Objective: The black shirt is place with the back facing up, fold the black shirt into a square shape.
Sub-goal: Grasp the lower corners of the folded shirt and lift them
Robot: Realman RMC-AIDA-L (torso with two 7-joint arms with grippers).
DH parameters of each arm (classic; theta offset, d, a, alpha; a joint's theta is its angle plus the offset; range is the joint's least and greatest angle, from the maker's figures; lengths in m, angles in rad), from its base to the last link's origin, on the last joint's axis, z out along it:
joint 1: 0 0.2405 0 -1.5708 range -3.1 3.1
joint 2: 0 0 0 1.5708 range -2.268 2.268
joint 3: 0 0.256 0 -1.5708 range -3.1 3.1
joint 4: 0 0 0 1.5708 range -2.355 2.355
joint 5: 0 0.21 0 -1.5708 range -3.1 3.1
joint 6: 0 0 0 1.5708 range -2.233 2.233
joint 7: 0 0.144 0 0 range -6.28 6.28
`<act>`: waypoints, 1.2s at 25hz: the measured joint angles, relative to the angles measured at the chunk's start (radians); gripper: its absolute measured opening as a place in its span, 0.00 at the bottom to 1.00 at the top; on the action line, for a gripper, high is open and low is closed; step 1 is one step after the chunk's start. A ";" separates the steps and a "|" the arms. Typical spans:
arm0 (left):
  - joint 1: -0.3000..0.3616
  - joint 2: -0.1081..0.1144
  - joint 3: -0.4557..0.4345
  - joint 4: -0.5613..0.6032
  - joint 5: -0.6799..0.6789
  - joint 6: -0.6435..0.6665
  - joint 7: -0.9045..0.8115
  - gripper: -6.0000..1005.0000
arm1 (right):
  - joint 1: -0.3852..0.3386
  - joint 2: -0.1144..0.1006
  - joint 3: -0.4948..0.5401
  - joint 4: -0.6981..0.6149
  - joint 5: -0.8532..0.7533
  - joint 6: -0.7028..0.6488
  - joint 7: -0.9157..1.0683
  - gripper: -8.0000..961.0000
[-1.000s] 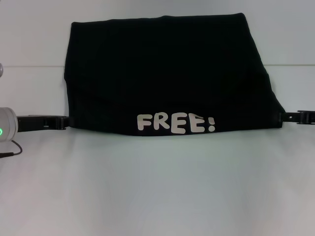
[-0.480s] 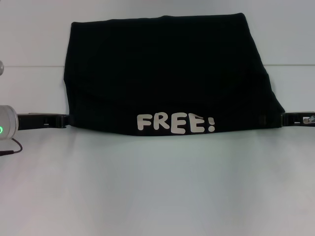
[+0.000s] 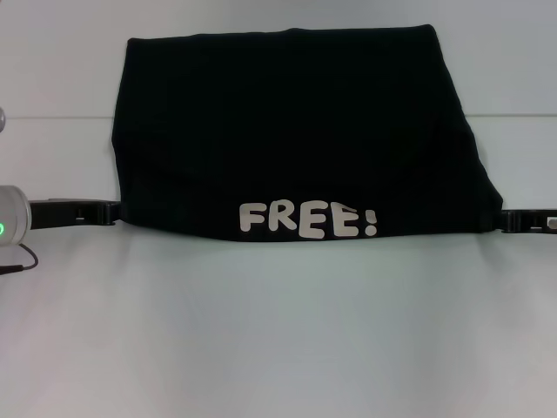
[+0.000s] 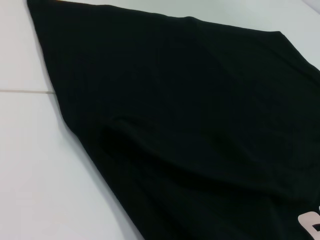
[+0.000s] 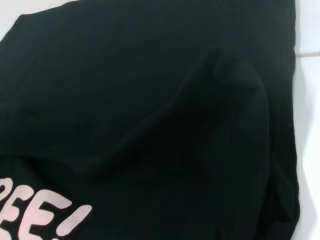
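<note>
Near edge of the white bench (image 3: 278,348): bare surface, nothing on it from the front edge up to the shirt's folded hem.

Mid bench: the black shirt (image 3: 296,131) lies across the centre, folded once so a near band shows the pale lettering "FREE!" (image 3: 309,219) facing up. So it carries a print, and the flap on top is the front side turned over. The near fold line runs almost straight between the two grippers.

Left gripper (image 3: 111,213) sits at the shirt's near-left corner, low on the bench, tips at or just under the cloth edge. Cannot tell whether its fingers are pinching or spread; its wrist view shows only cloth and bench.

Right gripper (image 3: 513,219) is at the near-right corner. Change noted: over the last second it has slid outward toward the right edge of the bench, and the shirt corner that was drawn out to a point toward it still reaches its fingertips. Judgement: cannot tell whether it has hold of the corner or not, as its finger state cannot be read.

Right wrist view shows a raised ridge of cloth (image 5: 235,75) near that corner.

Far edge: the shirt's far side lies flat and straight. Task roughly midway; side folds remain.
</note>
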 joint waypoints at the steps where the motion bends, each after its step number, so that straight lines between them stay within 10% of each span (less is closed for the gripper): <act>1: 0.001 0.000 0.000 0.000 0.000 0.000 0.000 0.01 | -0.003 0.000 0.001 -0.003 0.004 -0.010 -0.003 0.37; 12: 0.035 0.000 -0.011 0.036 0.000 0.081 -0.001 0.01 | -0.081 -0.030 0.004 -0.058 0.069 -0.149 -0.009 0.01; 21: 0.084 -0.004 -0.013 0.087 -0.001 0.172 -0.001 0.01 | -0.140 -0.037 0.063 -0.073 0.108 -0.180 -0.061 0.06; 30: 0.076 -0.005 -0.002 0.080 -0.001 0.163 0.003 0.01 | -0.049 -0.014 0.028 -0.018 0.114 -0.088 -0.057 0.11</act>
